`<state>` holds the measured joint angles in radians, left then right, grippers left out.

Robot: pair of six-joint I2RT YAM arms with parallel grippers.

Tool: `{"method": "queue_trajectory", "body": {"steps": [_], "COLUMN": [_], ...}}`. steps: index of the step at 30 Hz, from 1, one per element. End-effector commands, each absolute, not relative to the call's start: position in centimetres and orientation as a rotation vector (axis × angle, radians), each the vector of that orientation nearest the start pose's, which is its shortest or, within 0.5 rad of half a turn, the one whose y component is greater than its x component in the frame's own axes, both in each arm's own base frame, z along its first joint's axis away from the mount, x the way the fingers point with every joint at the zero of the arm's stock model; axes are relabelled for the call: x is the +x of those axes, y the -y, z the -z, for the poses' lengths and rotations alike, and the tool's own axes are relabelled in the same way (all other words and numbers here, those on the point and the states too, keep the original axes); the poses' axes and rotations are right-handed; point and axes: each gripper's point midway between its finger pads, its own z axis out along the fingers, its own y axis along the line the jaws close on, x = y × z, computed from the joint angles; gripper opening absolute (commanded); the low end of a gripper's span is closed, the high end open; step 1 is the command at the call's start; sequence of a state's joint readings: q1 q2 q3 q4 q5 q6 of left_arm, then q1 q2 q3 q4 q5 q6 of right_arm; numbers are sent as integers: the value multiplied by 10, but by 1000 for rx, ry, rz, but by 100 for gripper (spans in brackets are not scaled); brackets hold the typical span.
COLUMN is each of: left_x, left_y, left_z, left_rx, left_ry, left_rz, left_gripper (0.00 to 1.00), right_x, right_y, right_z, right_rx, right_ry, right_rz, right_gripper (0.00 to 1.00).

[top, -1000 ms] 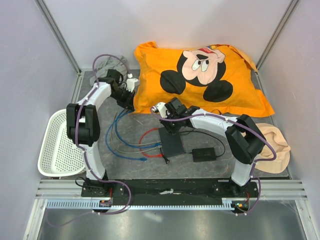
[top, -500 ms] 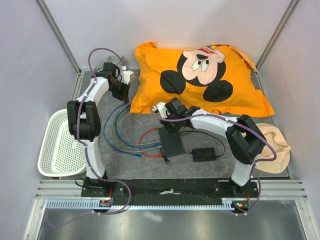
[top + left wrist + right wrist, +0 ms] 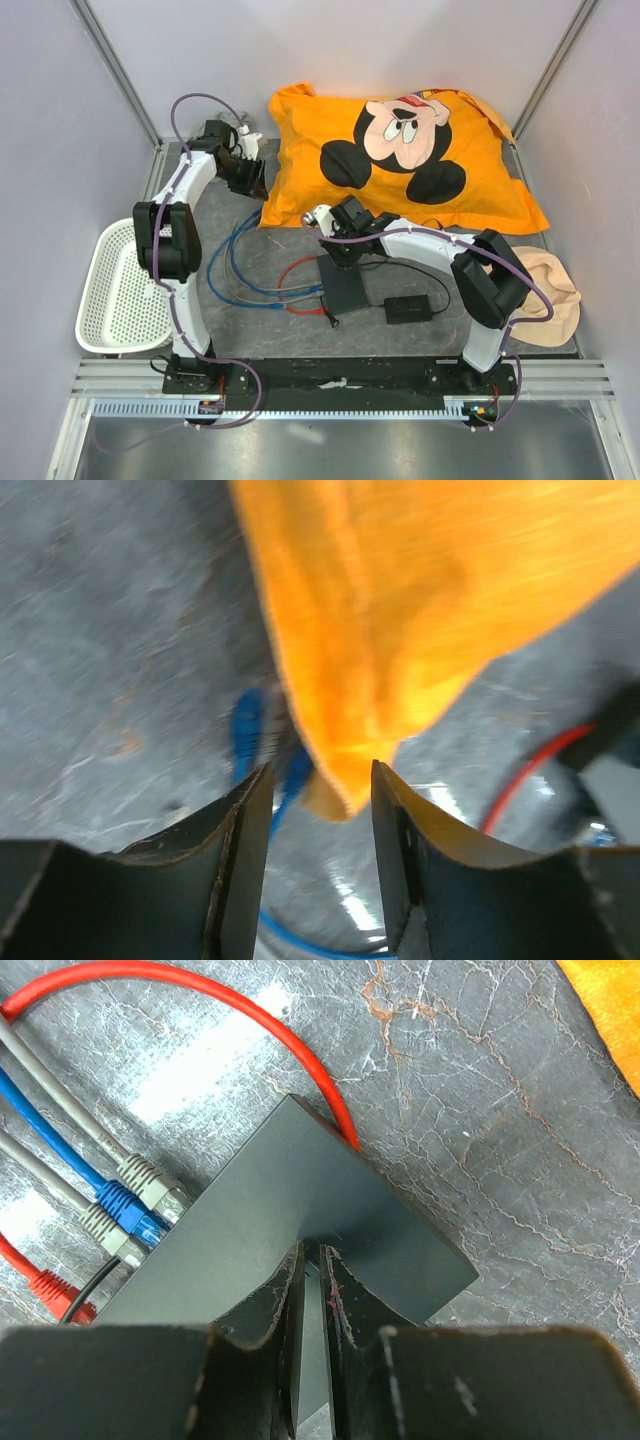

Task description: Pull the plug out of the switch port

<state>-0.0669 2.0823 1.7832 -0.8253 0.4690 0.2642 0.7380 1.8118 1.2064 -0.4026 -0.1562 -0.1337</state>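
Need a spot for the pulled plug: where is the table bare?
Bare: the near strip between the switch, brick and the rail. Crowded: cables fill the room left of the switch, toward the basket; the pillow covers the far side.

The left wrist view is smeared throughout, its blue cables [image 3: 248, 730] showing beside and below the corner of the orange pillow [image 3: 400, 600] at centre, while in the right wrist view the plugged cables [image 3: 50, 1128] run off the left edge and the near end of the switch [image 3: 290, 1200] hides behind the fingers [image 3: 268, 1320] of the right gripper [image 3: 312, 1255] at the bottom.
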Motion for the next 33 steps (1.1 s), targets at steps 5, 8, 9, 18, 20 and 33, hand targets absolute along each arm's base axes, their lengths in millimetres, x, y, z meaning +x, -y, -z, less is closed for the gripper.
{"method": "queue_trajectory", "body": {"steps": [5, 8, 9, 18, 20, 33], "left_x": [421, 399, 387, 324, 318, 270], "left_y": [170, 187, 193, 239, 241, 248], "left_z": [-179, -166, -153, -86, -76, -40], "left_rx": [511, 504, 501, 678, 687, 755], "left_ry": [-2301, -2294, -2319, -2431, -2454, -2529], "left_rz": [1139, 1301, 1355, 1521, 1516, 1587], "left_gripper": [58, 64, 65, 63, 62, 58], "right_x": [283, 282, 282, 270, 268, 258], "right_y": [-232, -232, -232, -223, -220, -227], "right_z": [5, 5, 5, 6, 4, -22], "right_rx": [-1187, -1189, -1189, -1205, -1211, -1281], "right_ry": [-2557, -2560, -2559, -2580, -2576, -2505], "right_rz": [-113, -112, -116, -113, -114, -219], "right_gripper": [20, 20, 19, 0, 0, 0]}}
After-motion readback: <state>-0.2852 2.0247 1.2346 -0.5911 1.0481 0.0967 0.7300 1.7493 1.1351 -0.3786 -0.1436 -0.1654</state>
